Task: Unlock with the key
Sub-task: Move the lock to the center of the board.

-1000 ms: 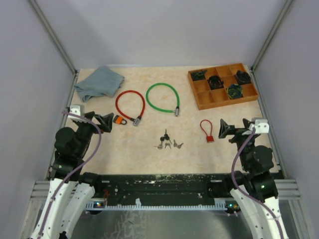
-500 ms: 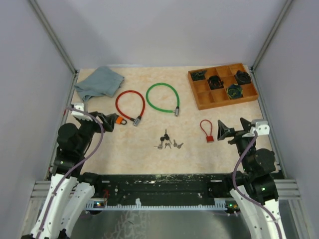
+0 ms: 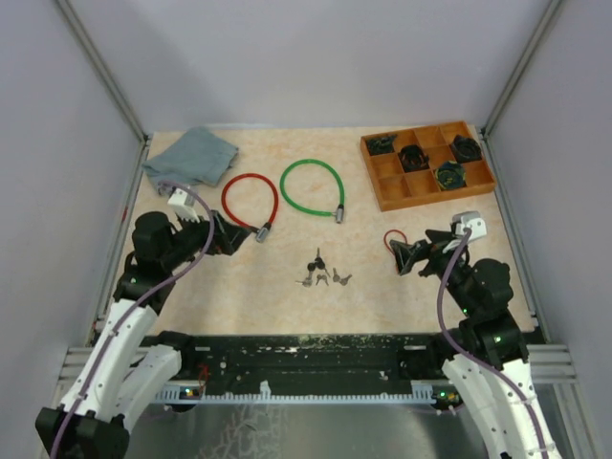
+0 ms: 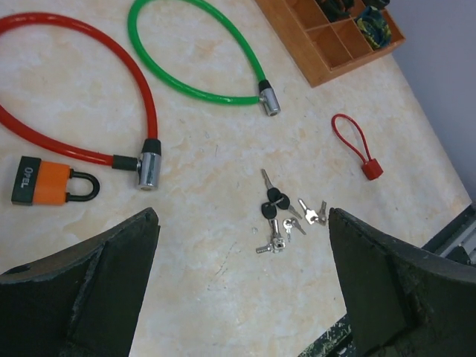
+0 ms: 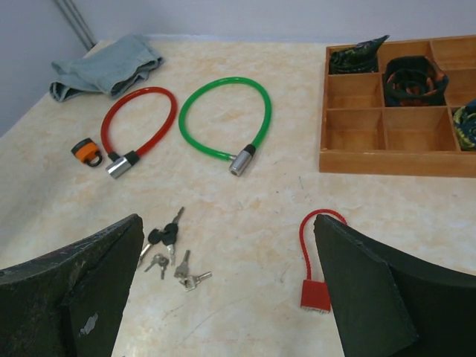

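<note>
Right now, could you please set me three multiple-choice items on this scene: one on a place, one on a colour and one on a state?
1. Where are the keys?
A. in the tray
B. on the bare table
C. on the cloth

2. What colour is the padlock by the red cable?
A. orange
B. blue
C. yellow

3. How are the grippers?
A. left shut on the keys
B. right shut on the padlock
C. both open, holding nothing

Answers:
1 B: the keys lie loose on the tabletop between the arms.
2 A: its body is orange, with a black shackle.
3 C: the left gripper and the right gripper each show fingers set wide apart, with nothing held.
</note>
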`<state>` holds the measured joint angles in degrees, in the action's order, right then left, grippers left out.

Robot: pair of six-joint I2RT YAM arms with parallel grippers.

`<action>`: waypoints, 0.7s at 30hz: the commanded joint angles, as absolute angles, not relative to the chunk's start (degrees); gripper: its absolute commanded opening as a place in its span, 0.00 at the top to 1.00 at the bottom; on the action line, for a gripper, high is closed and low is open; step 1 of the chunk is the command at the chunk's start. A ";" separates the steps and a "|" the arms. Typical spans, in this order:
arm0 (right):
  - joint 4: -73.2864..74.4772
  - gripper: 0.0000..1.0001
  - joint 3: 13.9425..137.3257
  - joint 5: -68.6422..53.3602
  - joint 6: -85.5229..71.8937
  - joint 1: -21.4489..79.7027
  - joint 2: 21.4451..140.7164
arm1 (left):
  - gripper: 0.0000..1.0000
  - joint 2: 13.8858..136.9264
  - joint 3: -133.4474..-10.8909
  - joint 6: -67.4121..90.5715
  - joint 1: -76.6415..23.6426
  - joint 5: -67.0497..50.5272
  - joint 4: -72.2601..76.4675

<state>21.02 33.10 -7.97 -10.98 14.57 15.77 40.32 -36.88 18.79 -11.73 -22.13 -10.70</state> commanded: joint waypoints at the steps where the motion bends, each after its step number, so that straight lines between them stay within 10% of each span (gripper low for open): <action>1: 18.91 0.03 33.97 -11.77 -12.89 14.13 15.94 | 0.00 43.80 -38.60 20.87 -11.34 -24.97 -11.30; 21: 17.87 0.03 33.04 -15.55 -13.36 14.15 16.94 | 0.04 74.97 -57.27 8.67 -21.89 -11.23 -25.85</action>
